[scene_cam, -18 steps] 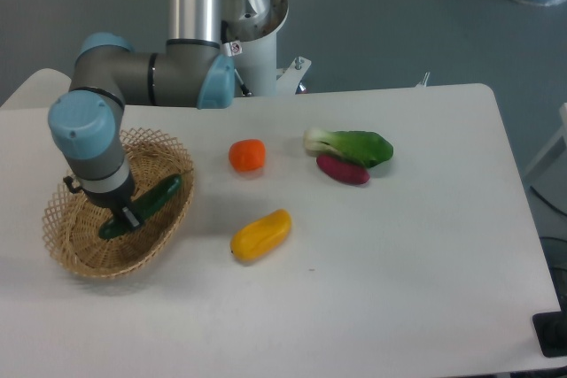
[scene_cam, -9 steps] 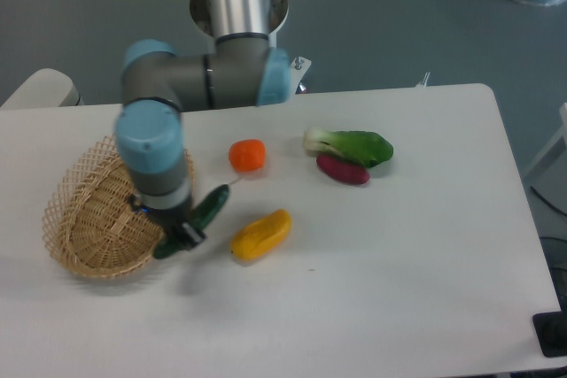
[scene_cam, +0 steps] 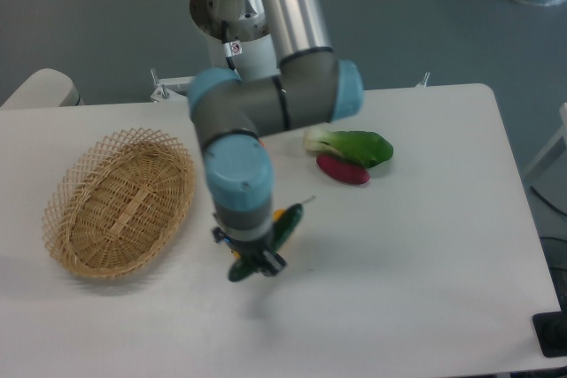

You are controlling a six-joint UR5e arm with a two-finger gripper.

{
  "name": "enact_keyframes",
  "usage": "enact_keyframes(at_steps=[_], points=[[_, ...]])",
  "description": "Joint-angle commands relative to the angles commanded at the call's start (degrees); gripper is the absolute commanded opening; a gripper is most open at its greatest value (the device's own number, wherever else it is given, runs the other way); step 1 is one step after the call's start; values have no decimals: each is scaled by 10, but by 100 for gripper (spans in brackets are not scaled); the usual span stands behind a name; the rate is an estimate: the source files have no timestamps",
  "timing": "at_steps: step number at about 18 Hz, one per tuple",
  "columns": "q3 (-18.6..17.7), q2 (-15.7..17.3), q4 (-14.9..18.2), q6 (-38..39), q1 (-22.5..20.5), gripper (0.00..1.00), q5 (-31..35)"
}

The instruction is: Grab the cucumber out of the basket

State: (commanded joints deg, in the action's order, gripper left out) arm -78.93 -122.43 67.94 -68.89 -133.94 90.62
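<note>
**Cucumber out of the basket, held over the table**

Closed around the cucumber (scene_cam: 268,241) near its middle: the gripper (scene_cam: 254,258), with the dark green ends sticking out up-right and down-left of the fingers. Hanging well clear of the basket (scene_cam: 120,201), off to its right, above the white table (scene_cam: 425,263). Nothing left inside the basket. Just behind the cucumber, a sliver of something yellow-orange, mostly hidden by the arm; not clear what. Farther right, untouched: 1 leafy green vegetable with a white stem (scene_cam: 350,145) and 1 dark red piece (scene_cam: 343,169) touching it.

Judged from this: pick-up essentially done, with the grasp made and the cucumber lifted out. Left, at most: keeping a firm hold, since the glossy skin looks slippery.
</note>
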Motion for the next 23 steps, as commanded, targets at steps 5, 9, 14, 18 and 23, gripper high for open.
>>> enact_keyframes(at_steps=[5,9,14,18,23], points=[[39,-34,1,-55,-41,19,-2],[62,-54,10,-61,-52,19,-5],[82,-64,29,-58,-48,19,0],[82,-66,29,-61,-47,19,7],[80,-65,27,-61,-46,18,9]])
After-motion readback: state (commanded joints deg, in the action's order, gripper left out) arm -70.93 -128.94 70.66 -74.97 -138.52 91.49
